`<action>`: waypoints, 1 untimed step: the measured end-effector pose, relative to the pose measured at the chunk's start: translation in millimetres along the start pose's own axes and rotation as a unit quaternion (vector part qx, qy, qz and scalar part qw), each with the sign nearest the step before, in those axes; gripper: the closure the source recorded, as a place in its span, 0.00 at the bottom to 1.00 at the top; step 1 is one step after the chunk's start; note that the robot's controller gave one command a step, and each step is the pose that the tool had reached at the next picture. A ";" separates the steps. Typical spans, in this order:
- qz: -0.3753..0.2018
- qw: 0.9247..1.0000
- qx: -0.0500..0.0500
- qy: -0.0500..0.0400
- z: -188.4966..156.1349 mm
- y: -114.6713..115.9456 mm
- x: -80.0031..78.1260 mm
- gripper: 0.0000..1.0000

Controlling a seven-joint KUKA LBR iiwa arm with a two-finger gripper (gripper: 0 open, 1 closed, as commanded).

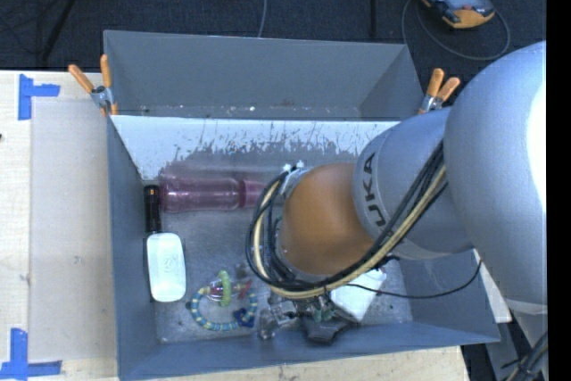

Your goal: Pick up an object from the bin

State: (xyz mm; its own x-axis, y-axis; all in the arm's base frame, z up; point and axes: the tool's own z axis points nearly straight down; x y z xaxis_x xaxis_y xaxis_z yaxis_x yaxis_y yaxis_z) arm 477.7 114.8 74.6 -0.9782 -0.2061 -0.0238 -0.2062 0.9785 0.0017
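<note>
Okay, orange wrist cover [321, 219] sits low over the bin's [259, 85] bottom centre. Jaws hidden beneath it, can't tell their state. Nearest below: dark small clutter [312, 327], beaded bracelet [214, 308], white pad [361, 297]. Purple bottle [210, 192] and white bar [166, 266] lie left.
</note>
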 end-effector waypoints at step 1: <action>-0.087 0.996 -0.001 0.010 3.2 19.1 1.9 1.00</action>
State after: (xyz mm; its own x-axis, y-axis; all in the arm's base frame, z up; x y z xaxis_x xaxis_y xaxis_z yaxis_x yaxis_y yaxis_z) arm 472.0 133.1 71.4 -0.9279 -0.3729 -0.0047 -0.3729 0.9279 0.0002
